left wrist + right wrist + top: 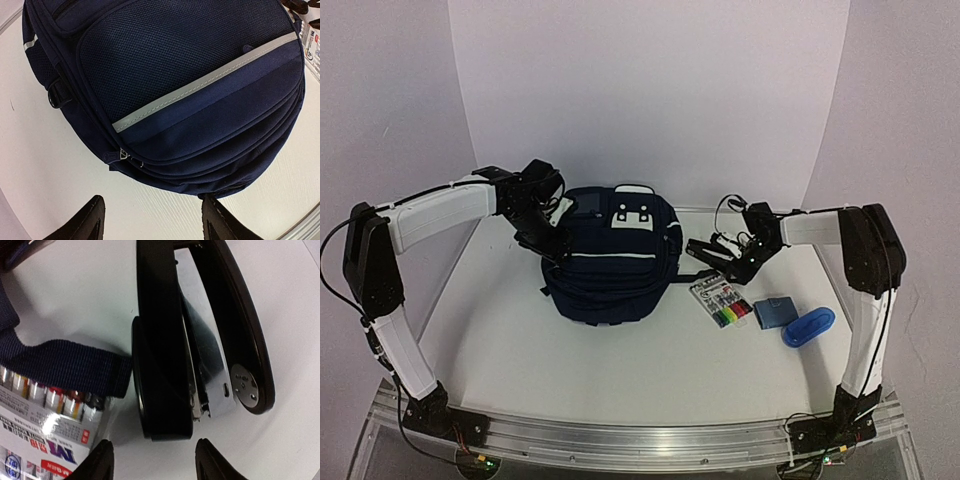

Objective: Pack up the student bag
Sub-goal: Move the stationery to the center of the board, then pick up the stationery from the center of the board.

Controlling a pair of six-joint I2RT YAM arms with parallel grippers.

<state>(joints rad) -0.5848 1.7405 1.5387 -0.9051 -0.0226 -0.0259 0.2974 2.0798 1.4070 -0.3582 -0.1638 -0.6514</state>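
left claw (152, 222) was open, empty, beside the backpack (610, 265); backpack sat mid-table, apparently zipped; right claw (152, 460) was open at the stapler (200, 340), gripping nothing; markers (725, 303), pouch (775, 312), blue case (809, 327) lay outside; packing looked unstarted

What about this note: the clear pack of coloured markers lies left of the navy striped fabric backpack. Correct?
Wrong side. The clear pack of coloured markers lies right of the navy striped fabric backpack, as the top external view shows.
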